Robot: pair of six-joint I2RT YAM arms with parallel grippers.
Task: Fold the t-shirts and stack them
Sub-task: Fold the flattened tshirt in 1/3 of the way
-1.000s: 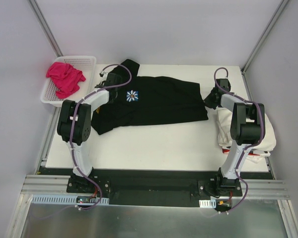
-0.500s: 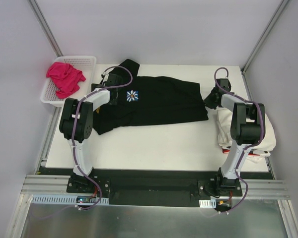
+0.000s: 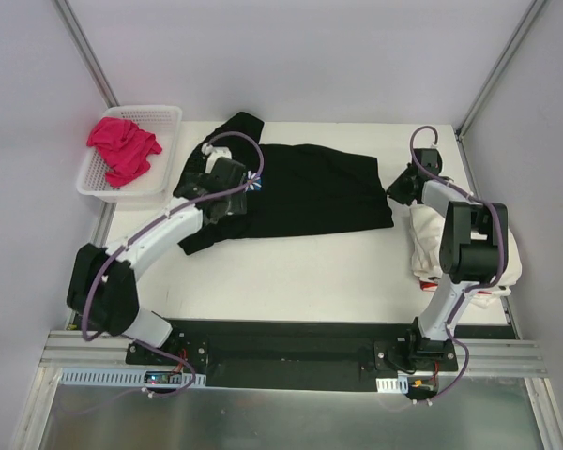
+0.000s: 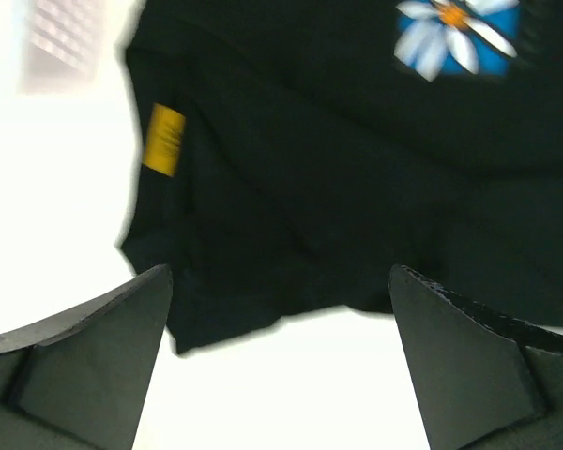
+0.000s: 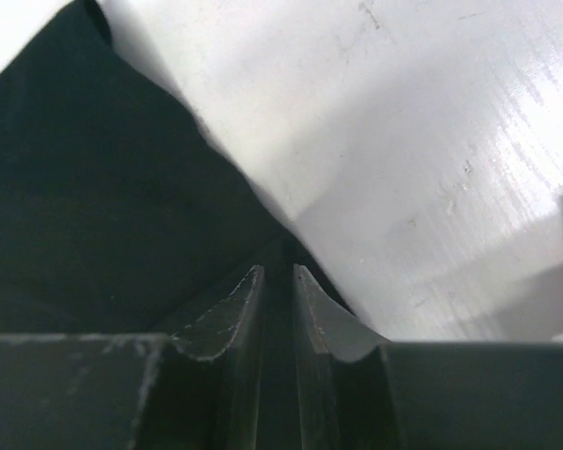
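One set of fingers above and one at the black t-shirt (image 3: 319,192), which is spread over the far half of the desk (image 3: 300,272).
Pink t-shirt (image 3: 122,148) in basket (image 3: 169,117) at far-left corner; left fingers (image 4: 84,356) spread wide, gripping nothing, over shirt's left part near daisy (image 4: 455,28); right fingers (image 5: 230,319) nearly together at the middle of its right edge, can't tell if cloth is pinched; cream-white t-shirts (image 3: 507,258) piled at right edge.

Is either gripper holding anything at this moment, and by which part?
Left gripper hangs open over the black daisy-print t-shirt, holding nothing. Right gripper has its jaws barely parted at the middle of that shirt's right-hand edge: a pinch cannot be told.
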